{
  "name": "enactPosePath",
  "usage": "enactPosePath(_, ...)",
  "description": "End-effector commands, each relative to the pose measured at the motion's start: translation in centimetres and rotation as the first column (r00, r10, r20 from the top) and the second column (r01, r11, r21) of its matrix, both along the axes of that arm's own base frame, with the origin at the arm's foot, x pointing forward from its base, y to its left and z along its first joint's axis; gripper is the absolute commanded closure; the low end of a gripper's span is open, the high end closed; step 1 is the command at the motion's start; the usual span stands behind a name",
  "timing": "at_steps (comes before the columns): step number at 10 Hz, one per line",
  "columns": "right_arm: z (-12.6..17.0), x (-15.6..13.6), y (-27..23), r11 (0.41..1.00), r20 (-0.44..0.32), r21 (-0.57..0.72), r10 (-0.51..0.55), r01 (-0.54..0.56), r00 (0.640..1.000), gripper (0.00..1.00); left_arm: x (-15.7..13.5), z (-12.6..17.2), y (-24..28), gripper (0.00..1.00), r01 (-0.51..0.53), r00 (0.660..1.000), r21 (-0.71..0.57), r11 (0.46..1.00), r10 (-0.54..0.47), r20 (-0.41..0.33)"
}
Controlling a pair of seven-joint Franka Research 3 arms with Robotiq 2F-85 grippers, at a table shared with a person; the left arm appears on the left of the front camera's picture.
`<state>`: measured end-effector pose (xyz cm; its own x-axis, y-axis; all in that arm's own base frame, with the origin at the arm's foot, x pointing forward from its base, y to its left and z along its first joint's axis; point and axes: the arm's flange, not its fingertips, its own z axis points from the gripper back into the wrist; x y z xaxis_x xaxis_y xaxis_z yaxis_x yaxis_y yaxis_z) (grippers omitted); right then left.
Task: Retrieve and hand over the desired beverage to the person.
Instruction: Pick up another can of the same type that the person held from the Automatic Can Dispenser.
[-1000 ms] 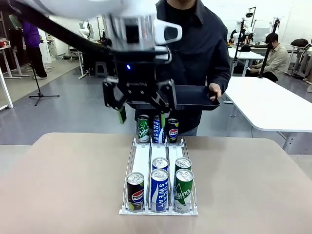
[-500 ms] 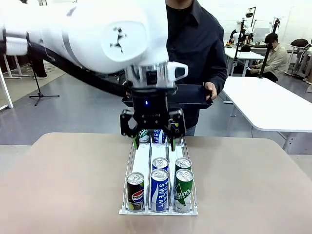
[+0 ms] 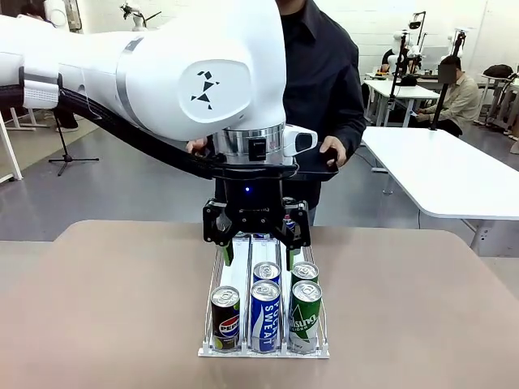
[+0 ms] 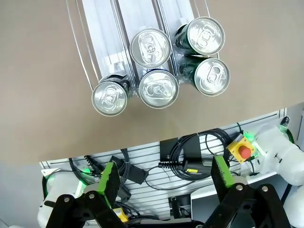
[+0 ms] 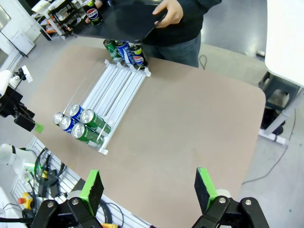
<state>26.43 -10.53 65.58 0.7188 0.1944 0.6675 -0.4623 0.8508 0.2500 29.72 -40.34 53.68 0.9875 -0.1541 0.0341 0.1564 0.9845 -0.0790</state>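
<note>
Left fingers (image 3: 229, 250) spread wide, holding nothing, just above the white wire rack (image 3: 235, 274) of aluminium drink cans (image 3: 265, 314); right fingers (image 5: 93, 188) wide open too, empty.

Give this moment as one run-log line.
left gripper: open, empty, by can rack | right gripper: open, empty | person: holds black tray

Rack's left lane (image 3: 236, 274) bare behind front cans (image 3: 265, 312).
</note>
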Motion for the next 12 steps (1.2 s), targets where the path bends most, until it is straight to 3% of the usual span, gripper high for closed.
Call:
enactPosePath(1, -0.1, 0.1, 0.0, 0.999, 0.007, 0.024, 0.026, -0.026, 1.0, 0.0, 0.0, 0.1, 0.0, 0.0, -0.003, 1.0, 0.004, 1.0, 0.003, 0.009)
enactPosePath(3, -0.1, 0.1, 0.0, 0.999, 0.007, 0.024, 0.026, -0.026, 1.0, 0.0, 0.1, 0.0, 0.1, 0.0, -0.002, 1.0, -0.001, 1.0, 0.002, 0.0)
enactPosePath(4, -0.1, 0.1, 0.0, 0.999, 0.007, 0.024, 0.026, -0.026, 1.0, 0.0, -0.2, -2.2, -0.7, 0.0, -0.034, 0.998, 0.028, 0.999, 0.032, 0.063)
enactPosePath(6, -0.1, 0.1, 0.0, 0.999, 0.007, 0.024, 0.026, -0.026, 1.0, 0.0, -0.3, -4.8, -1.6, 0.0, -0.048, 0.992, 0.026, 0.999, 0.045, 0.12)
enactPosePath(12, -0.1, 0.1, 0.0, 0.999, 0.007, 0.024, 0.026, -0.026, 1.0, 0.0, 0.0, -8.3, -2.0, 0.0, -0.113, 0.986, 0.02, 0.993, 0.109, 0.123)
